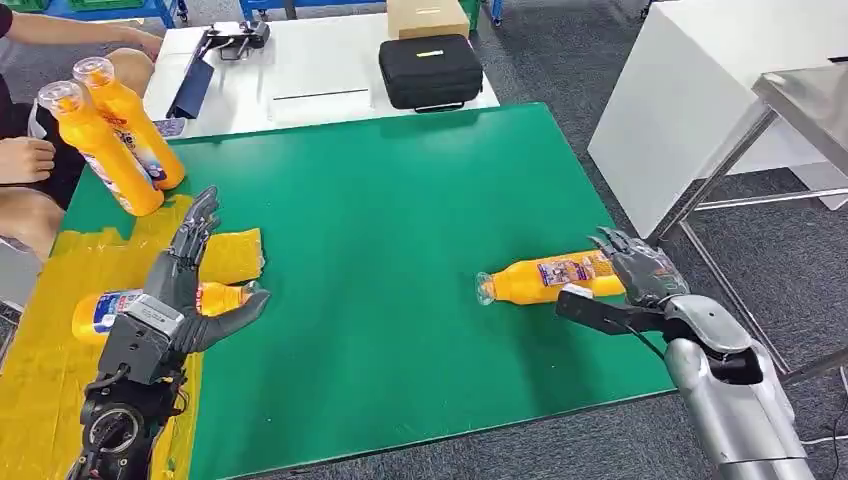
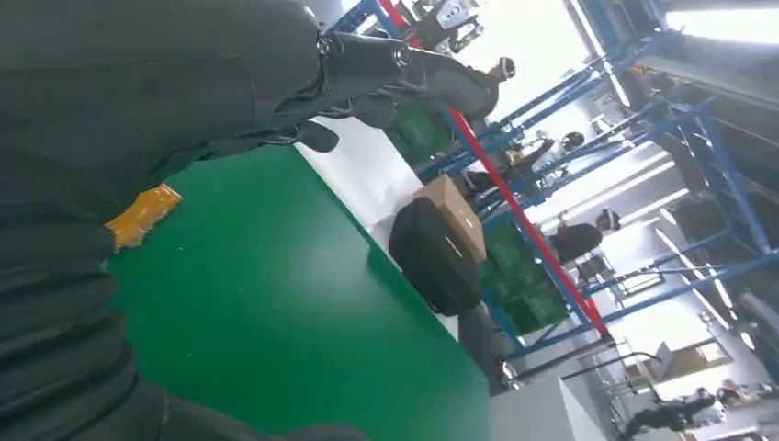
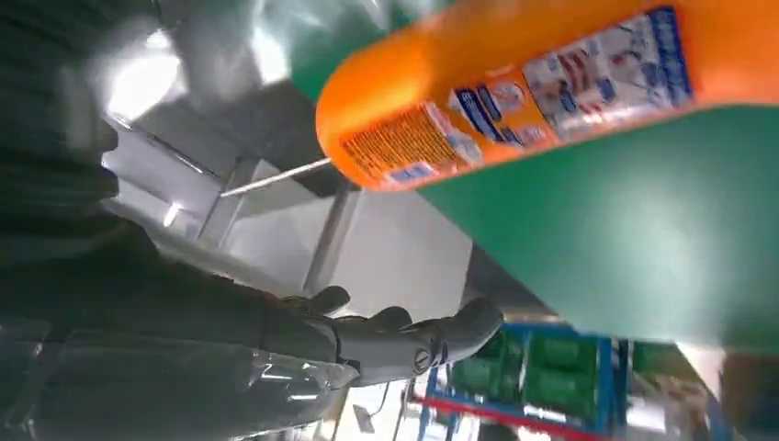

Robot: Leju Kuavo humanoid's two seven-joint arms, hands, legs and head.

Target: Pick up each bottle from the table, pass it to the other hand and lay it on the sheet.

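An orange bottle (image 1: 545, 278) lies on its side at the right of the green table (image 1: 400, 200), cap pointing left. My right hand (image 1: 632, 275) sits at its base, fingers above and the wrist camera's bracket in front of it. In the right wrist view the bottle (image 3: 514, 92) is apart from the spread fingers (image 3: 404, 335). Another orange bottle (image 1: 100, 310) lies on the yellow sheet (image 1: 40, 350) at the left. My left hand (image 1: 185, 290) hovers over it with fingers spread, holding nothing. Two more orange bottles (image 1: 100, 150) stand at the far left.
A person's hand (image 1: 25, 160) rests by the standing bottles. Behind the green table, a white table carries a black case (image 1: 430, 70), a cardboard box (image 1: 425, 15) and a black tool (image 1: 235, 38). A metal table (image 1: 810, 100) stands to the right.
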